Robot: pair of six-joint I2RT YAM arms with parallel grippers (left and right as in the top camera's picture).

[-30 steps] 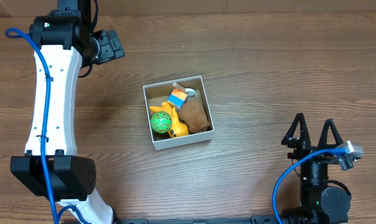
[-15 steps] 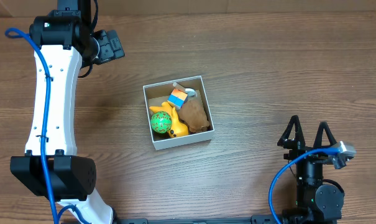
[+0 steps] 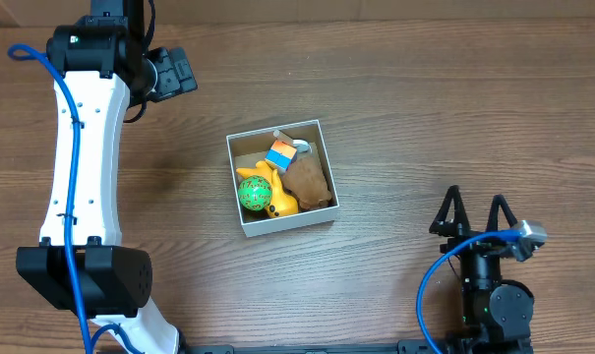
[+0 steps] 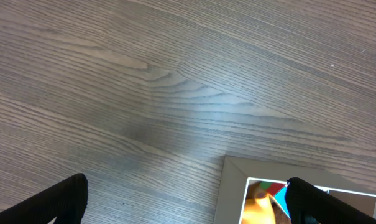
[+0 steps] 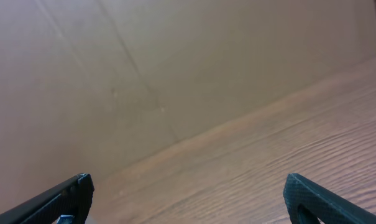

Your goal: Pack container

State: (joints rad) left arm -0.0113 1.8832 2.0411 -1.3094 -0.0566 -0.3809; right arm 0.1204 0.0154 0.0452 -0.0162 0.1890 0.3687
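The container, a small white-walled square box, sits mid-table in the overhead view. It holds a green ball, a yellow toy, a brown plush and an orange-and-blue block. My left gripper hovers at the far left, well apart from the box. In its wrist view the left gripper is open and empty, with the container's corner by the right finger. My right gripper stands open and empty near the front right; in its own view the right gripper frames bare wood.
The left arm's long white link runs along the table's left side, its base at the front left. The right arm's base sits at the front edge. A brown cardboard wall rises behind the table.
The right gripper has drifted left and a little toward the front edge, still open. The left arm and the box with its toys have not moved.
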